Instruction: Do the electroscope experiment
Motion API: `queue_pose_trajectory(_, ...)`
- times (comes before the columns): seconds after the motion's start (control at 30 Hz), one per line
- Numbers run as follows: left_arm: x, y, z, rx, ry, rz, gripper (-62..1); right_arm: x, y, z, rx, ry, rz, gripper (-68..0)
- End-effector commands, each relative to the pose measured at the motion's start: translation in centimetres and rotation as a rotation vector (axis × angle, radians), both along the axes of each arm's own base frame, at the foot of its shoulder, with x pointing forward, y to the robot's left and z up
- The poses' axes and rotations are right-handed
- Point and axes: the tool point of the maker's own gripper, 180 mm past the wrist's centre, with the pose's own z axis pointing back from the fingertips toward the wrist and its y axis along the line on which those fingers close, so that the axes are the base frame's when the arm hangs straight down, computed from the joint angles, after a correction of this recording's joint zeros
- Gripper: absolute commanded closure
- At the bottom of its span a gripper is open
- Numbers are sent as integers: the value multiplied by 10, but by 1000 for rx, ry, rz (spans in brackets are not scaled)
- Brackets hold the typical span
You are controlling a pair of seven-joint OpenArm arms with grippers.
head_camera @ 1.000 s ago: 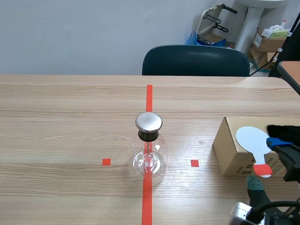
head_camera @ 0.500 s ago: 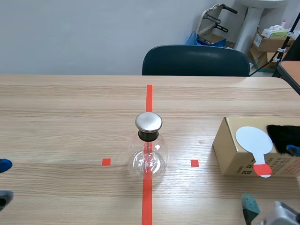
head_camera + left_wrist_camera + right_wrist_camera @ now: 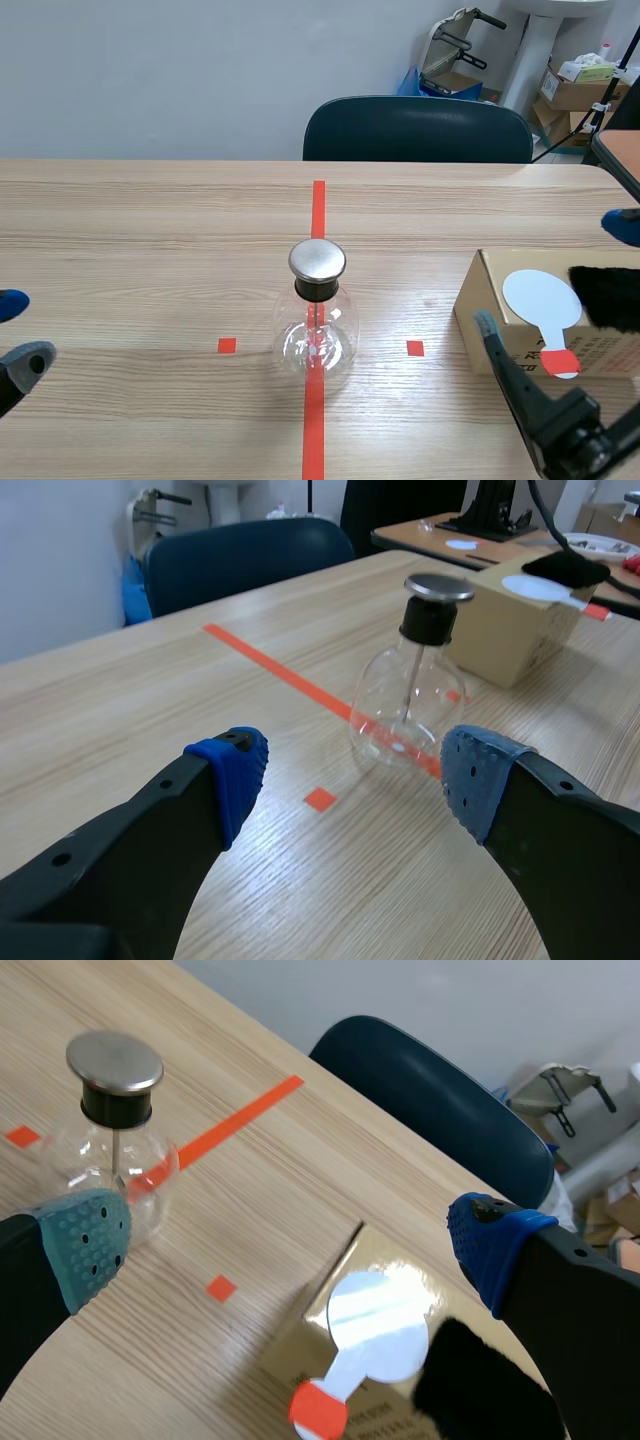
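The electroscope, a round glass flask with a metal cap, stands on the red tape line at mid-table. A white disc paddle with a red handle and a black fur cloth lie on a cardboard box at the right. My right gripper is open and hangs above the box; in its wrist view the paddle and the cloth lie below it, the flask off to one side. My left gripper is open at the left edge, with the flask ahead of it.
A dark blue chair stands behind the table's far edge. Boxes and clutter sit on the floor at the back right. Small red tape squares mark the wood on either side of the flask.
My right gripper has risen from the front right corner and now spans the box, wide open. My left gripper has come into view at the left edge. Flask, paddle and cloth have not moved.
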Motion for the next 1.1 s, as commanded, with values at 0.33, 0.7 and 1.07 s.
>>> queue_pose_trajectory(0.33, -11, -4, 19, 57, -56, 83, -392, 43, 2, 29, 208, 42, 4, -679)
queue_pose_trajectory(0.7, 12, -3, 64, 156, -204, 202, -392, 48, 11, 33, 206, 57, 62, -679)
queue_pose_trajectory(1.07, 5, -28, 69, 168, -170, 111, -387, 49, 10, 29, 193, 76, 55, -679)
